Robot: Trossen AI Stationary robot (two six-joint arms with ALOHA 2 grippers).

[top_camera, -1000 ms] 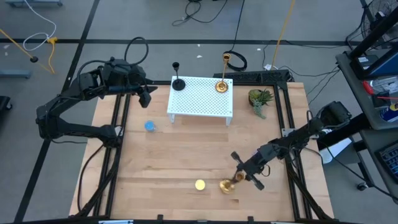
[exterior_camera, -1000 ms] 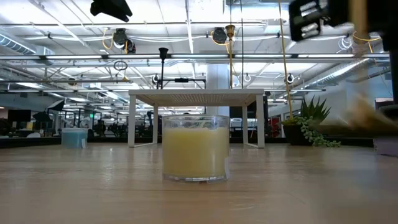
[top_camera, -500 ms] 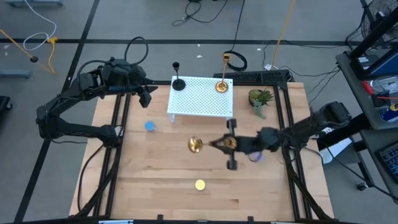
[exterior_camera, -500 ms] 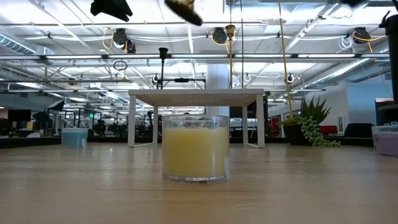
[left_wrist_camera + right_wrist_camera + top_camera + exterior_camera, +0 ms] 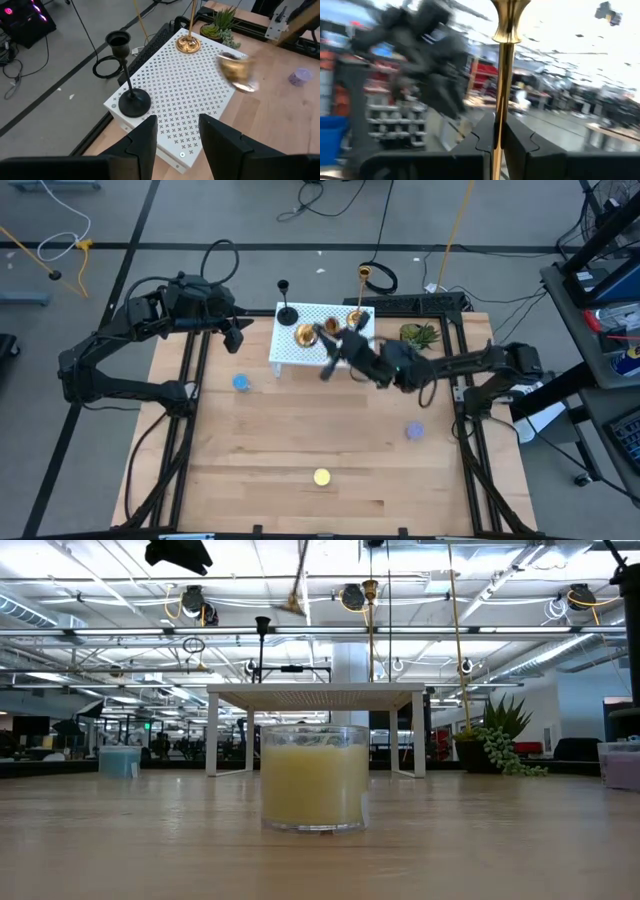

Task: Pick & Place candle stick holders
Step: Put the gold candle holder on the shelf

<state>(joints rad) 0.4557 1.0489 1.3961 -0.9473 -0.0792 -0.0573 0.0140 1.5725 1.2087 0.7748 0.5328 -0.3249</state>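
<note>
wooden planks make up the table (image 5: 300, 430), framed by dark rails, with grey floor and loose cables beyond it. at the table's 12 o'clock edge stands a white perforated rack (image 5: 322, 340). on the rack's 10 o'clock corner is the black candle holder (image 5: 287, 313), upright, and on its 2 o'clock corner stands a gold candle holder (image 5: 356, 316), also upright; the left wrist view shows both, the black candle holder (image 5: 129, 95) nearer and the gold candle holder (image 5: 188, 42) farther off. the right gripper (image 5: 333, 350) reaches in from 3 o'clock and hangs over the rack, its fingers clenched on the thin stem of a second gold candle holder (image 5: 306, 334), whose round base shows above the rack's top between the other two holders; the right wrist view shows that stem (image 5: 502, 75) pinched between the two dark fingers (image 5: 482, 135), and the left wrist view catches the same holder (image 5: 235, 72) blurred above the rack. the left gripper (image 5: 237, 335) waits at 10 o'clock, just beside the rack's left end, its fingers (image 5: 142, 145) spread apart and grasping nothing. on the bare wood lie a blue candle (image 5: 240, 383) at 9 o'clock, a yellow candle (image 5: 321, 477) at 6 o'clock and a purple candle (image 5: 415, 431) toward 4 o'clock. a small green plant (image 5: 418, 338) sits just right of the rack.
</note>
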